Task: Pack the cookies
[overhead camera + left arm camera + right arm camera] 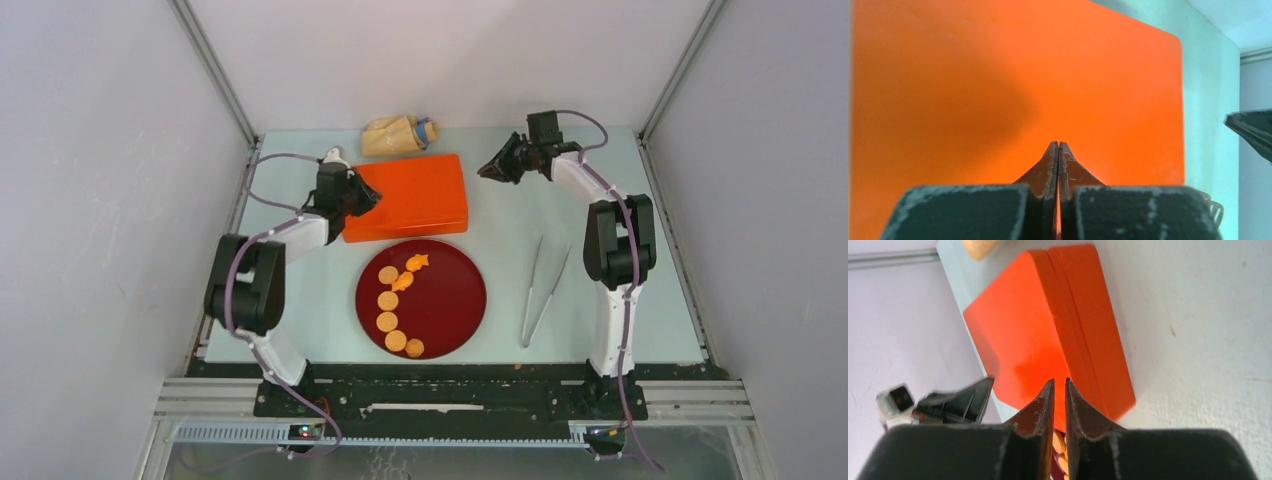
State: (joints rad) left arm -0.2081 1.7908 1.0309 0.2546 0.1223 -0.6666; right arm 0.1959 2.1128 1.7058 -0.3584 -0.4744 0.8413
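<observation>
Several orange-tan round cookies (387,300) and an orange star-like piece (417,262) lie in a curved row on the left half of the dark red plate (450,300). No black cookies show. A few cookies (1059,441) show between the fingers in the right wrist view. A closed orange box (410,195) lies behind the plate. My left gripper (371,200) is shut and empty over the box's left part (998,75), tips touching (1058,143). My right gripper (484,172) hovers right of the box, jaws a narrow slit apart and empty (1058,381).
Metal tongs (540,290) lie on the table right of the plate. A tan bag with a blue end (398,135) lies behind the box at the back edge. Grey walls close in the table on both sides and the back.
</observation>
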